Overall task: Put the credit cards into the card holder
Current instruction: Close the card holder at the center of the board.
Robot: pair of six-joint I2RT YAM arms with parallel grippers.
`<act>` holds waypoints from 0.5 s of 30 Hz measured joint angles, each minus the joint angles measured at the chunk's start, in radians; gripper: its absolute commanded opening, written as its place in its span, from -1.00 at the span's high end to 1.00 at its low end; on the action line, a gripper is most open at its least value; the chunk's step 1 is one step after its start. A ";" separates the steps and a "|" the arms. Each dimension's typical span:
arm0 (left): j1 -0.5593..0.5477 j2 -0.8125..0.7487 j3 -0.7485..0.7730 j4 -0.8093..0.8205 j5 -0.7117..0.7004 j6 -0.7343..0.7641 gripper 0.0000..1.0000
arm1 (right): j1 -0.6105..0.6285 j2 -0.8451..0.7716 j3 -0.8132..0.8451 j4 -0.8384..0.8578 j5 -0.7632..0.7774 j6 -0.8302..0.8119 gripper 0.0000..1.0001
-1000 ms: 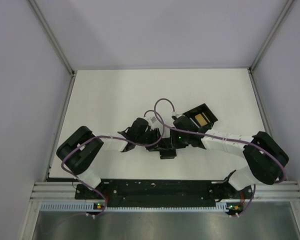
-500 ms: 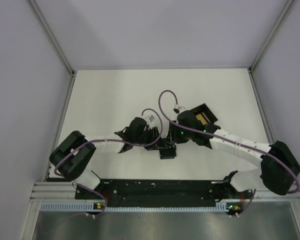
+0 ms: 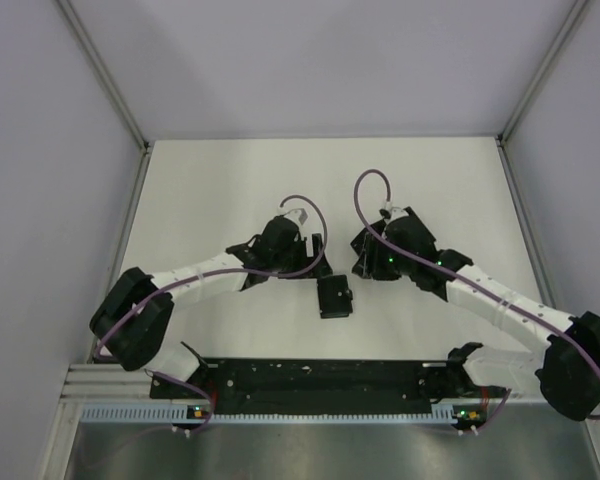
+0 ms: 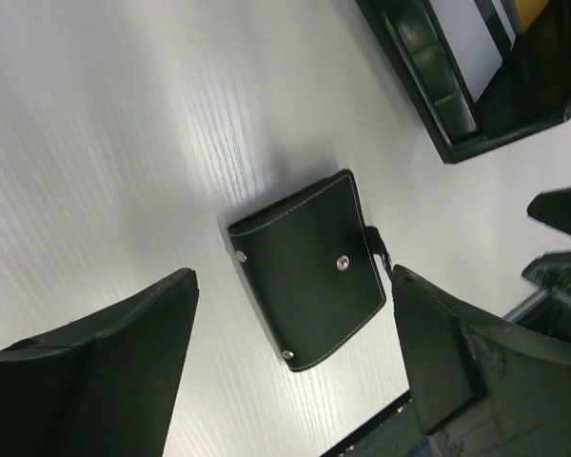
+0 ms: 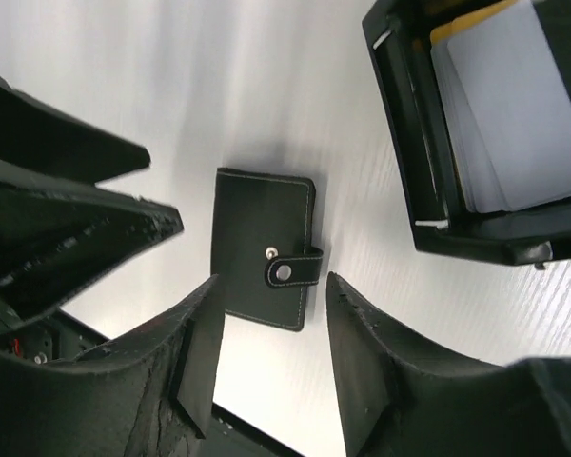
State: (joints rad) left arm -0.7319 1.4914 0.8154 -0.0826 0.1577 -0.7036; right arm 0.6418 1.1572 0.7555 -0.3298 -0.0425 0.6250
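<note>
The counter (image 3: 230, 190) is carrying the box (image 5: 406, 143), and the left end effector (image 4: 290, 276) is hanging wide released and the right end effector (image 5: 273, 284) half-spread, both empty above the holder (image 4: 309, 271), which is lying flat and unsnapped near the box with the cards (image 5: 523, 124) in it, so one should probably be pinning the holder while the other is opening it.

L arm (image 3: 195, 281) & R arm (image 3: 500, 305): white links, bulky black joints, purple cable (image 3: 369, 172) looped off ea. wrist. Green LED (image 3: 391, 262) on R wrist. L pincer (image 4: 290, 274), R pincer (image 5: 272, 280): matte black wedge fingers.

The white table (image 3: 200, 190) carries the card holder (image 4: 309, 267) and an open box (image 5: 495, 233).
</note>
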 measured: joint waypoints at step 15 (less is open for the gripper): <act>0.027 -0.033 0.119 0.044 -0.243 0.053 -0.96 | -0.030 -0.186 -0.021 -0.049 0.097 -0.071 -0.93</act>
State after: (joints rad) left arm -0.7044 1.4586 0.9344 -0.0387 -0.0856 -0.6506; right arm 0.6121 0.9714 0.7349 -0.3790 0.0544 0.5545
